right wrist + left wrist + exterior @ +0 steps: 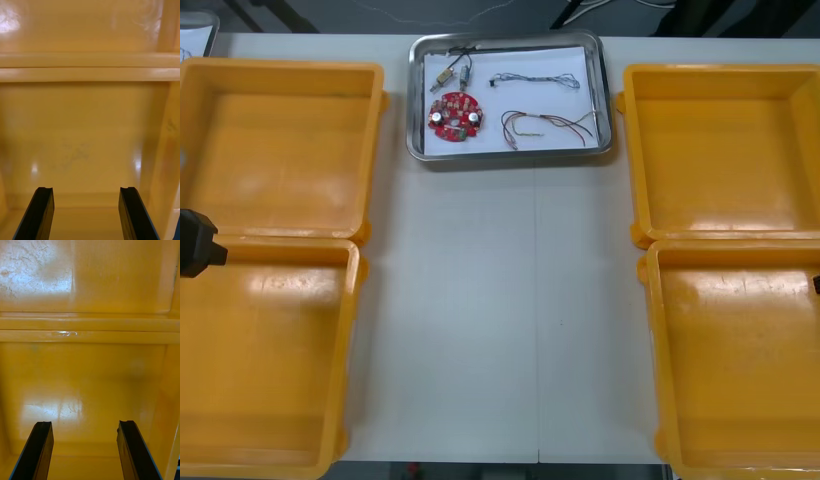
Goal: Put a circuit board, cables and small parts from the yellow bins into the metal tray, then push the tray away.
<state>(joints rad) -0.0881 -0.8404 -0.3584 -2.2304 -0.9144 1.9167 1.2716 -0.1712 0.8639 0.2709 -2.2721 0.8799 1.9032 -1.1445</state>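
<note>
The metal tray (510, 157) lies crosswise at the table's (500, 320) far side, about equally far from left gripper (84, 423) and right gripper (85, 189), both empty, fingers apart, over yellow bins (265, 370)

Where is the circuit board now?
Front view: the circuit board lies in the left half of the metal tray at the far edge of the table, beside the small metal parts, left of the red and yellow cable.
</note>
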